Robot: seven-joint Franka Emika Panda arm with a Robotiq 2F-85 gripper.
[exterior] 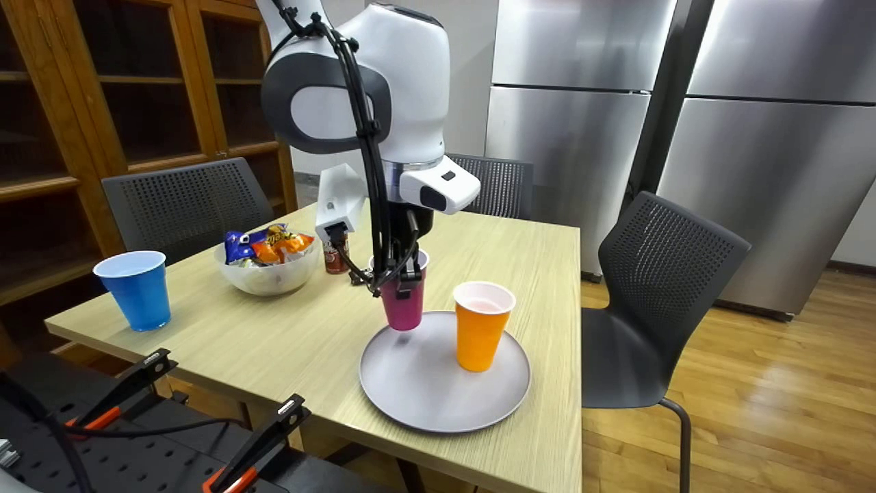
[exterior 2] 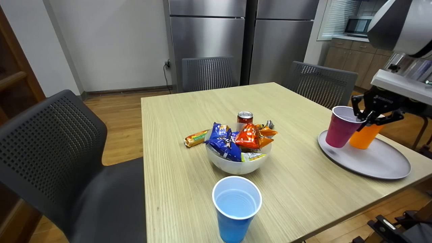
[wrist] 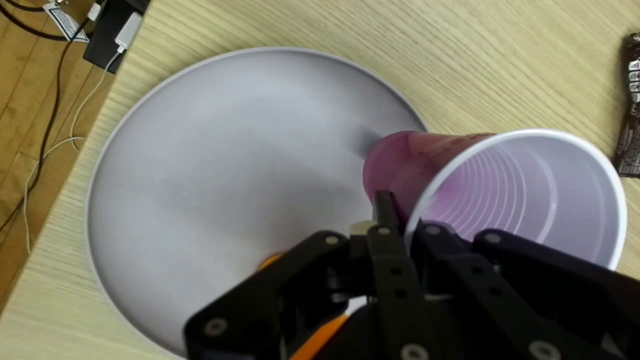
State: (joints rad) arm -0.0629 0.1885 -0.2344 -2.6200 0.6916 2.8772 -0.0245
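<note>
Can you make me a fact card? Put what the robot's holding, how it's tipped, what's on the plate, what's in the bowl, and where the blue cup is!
Holding: pink cup, pinched at its rim by the gripper
Tipped: yes, leaning, with its bottom over the plate near the edge; I can't tell if they touch
On the plate: orange cup, standing
In the bowl: shiny snack bags
Blue cup: standing on the table, away from the plate
</note>
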